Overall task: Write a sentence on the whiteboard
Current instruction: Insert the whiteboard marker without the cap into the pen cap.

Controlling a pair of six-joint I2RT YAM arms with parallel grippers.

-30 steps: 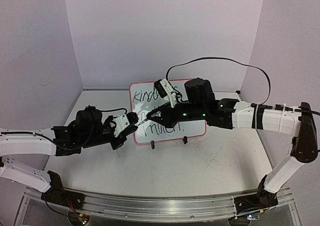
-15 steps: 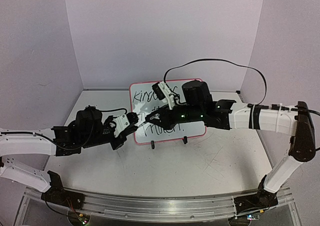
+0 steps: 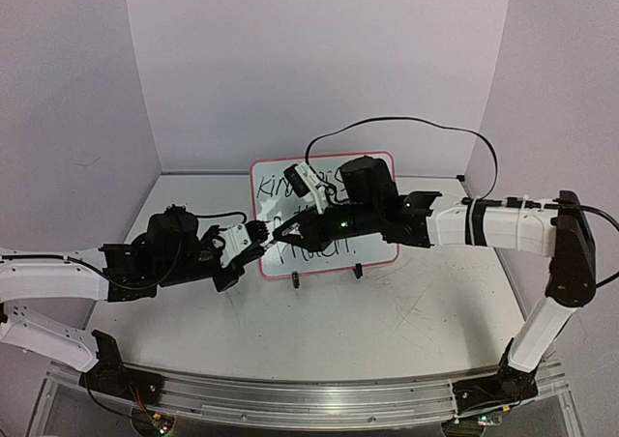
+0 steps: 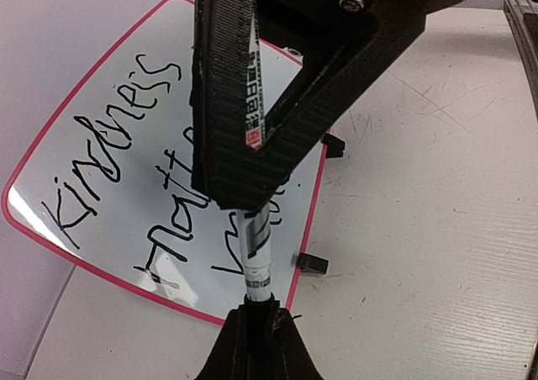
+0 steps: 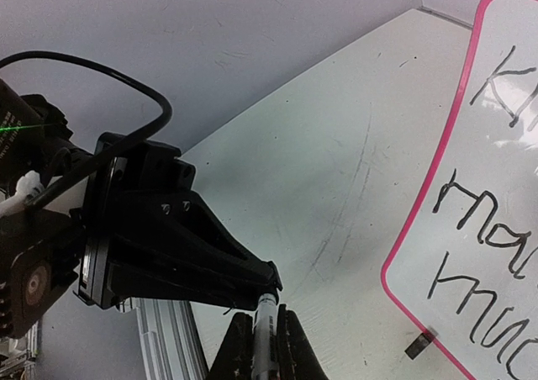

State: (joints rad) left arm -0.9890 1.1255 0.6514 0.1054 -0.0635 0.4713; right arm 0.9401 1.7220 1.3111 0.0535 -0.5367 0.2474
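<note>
Aluminium rail nearest, well in front of the whiteboard; both arm bases are bolted to it. Between rail and whiteboard: pale tabletop, matte, heavily scratched.

Just in front of the whiteboard's left half the two grippers meet tip to tip. Left gripper comes in from the board's left. Right gripper reaches across the board's face from its right. One marker spans them: slim white barrel with black print along it. Left jaws are clenched on its lower end, right jaws clamped round the barrel further up. Fingers are black ribbed plastic, wedge-shaped. Likely reason for the double hold: a hand-over or capping, one arm steadying the pen. No cap distinguishable.

Whiteboard stands tilted back on two small black clip feet. Glossy white, rounded corners, thin red-pink rim. The sentence is on its face in three black handwritten lines, "Kindness" on top, the lower lines partly hidden by the right arm. Writing looks finished, by my reading.

Behind the whiteboard: plain lilac wall.
</note>
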